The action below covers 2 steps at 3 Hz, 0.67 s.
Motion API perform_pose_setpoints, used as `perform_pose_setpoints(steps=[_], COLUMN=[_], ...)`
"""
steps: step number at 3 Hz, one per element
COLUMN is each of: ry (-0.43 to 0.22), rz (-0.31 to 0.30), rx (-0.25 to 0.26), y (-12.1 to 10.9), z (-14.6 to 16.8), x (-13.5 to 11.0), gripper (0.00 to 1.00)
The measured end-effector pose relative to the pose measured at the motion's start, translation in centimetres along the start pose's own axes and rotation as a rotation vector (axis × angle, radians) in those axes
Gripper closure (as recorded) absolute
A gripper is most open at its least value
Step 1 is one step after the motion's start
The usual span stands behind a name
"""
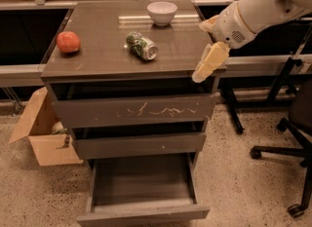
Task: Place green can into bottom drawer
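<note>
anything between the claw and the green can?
No. In the camera view, only bare cabinet top lies between the claw, at the top's right front edge, and the green can.

The small green-and-white metal can [142,46] lies on its side on the worktop [97,58]. The lowest dark grey drawer [144,215] stands pulled out. The gripper [201,74] hangs at the worktop's right edge.

The white arm [258,9] reaches in from the upper right; its pale yellow hand [209,61] hangs empty, angled down-left.
</note>
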<state>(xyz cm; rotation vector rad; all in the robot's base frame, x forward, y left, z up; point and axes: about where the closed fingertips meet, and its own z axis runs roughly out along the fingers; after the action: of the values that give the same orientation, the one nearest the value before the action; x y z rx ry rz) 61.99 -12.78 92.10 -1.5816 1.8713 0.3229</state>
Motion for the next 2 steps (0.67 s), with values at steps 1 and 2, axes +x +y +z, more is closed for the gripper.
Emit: perform_pose_setpoints(steps=[1,2], ry=[0.0,-0.024], rz=[0.0,0.013], rx=[0.0,0.013], y=[0.0,-1.1], z=[0.0,1.3], x=[0.0,-0.6], gripper=[0.0,0.0])
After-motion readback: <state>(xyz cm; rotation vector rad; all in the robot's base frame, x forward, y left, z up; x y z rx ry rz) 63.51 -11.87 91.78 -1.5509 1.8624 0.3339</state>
